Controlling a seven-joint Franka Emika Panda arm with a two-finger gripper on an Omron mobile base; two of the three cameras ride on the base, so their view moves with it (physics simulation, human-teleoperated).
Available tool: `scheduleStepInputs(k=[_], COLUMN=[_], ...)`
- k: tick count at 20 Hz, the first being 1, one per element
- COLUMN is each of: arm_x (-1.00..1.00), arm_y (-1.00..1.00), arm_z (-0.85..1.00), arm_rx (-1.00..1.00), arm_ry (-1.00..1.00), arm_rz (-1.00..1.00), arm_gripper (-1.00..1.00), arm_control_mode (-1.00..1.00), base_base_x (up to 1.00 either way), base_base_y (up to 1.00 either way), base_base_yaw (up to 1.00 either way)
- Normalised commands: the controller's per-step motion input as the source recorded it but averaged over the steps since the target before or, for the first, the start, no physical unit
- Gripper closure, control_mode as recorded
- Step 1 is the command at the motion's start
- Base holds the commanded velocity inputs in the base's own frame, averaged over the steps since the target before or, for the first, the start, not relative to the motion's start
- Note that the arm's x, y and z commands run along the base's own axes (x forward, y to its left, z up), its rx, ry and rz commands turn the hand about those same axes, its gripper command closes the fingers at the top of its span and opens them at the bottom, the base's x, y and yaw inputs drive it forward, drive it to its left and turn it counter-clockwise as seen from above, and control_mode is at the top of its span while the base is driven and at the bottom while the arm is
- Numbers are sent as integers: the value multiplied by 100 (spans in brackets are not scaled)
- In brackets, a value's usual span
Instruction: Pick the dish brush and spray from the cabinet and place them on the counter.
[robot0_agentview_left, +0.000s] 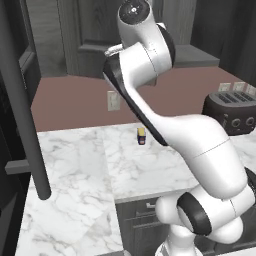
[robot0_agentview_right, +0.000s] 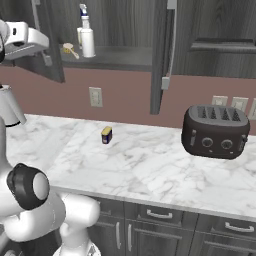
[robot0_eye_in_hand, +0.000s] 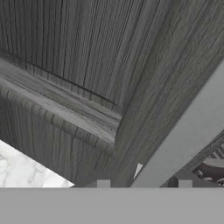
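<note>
Counter (robot0_agentview_right: 150, 170) of veined marble holds toaster (robot0_agentview_right: 215, 131); claw (robot0_eye_in_hand: 144, 183) state unclear

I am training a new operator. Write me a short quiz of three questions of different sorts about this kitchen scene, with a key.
1. True or false: the spray already stands on the counter.
2. Multiple choice: what lies on the cabinet shelf just beside the spray? A) the toaster B) the dish brush C) the small yellow-and-dark block
3. Short answer: which appliance stands on the counter at the right of the right base view?

Key
1. False: it stands upright on the cabinet shelf.
2. B: the dish brush lies just left of the spray in that view; the small yellow-and-dark block is on the counter.
3. The toaster.
</note>
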Motion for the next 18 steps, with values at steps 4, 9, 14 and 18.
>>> scheduleStepInputs(k=[4, 9, 14, 18], arm_x=[-50, -27, -9, 0], arm_y=[83, 83, 82, 44], arm_z=[-4, -14, -16, -1], arm_rx=[-1, -4, -5, -4], arm_ry=[0, 0, 0, -1], arm_rz=[-11, -12, -14, -11], arm_gripper=[100, 100, -100, -100], arm_control_mode=[-100, -100, -100, -100], base_base_x=[0, 0, 0, 0], base_base_y=[0, 0, 0, 0], base_base_yaw=[0, 0, 0, 0])
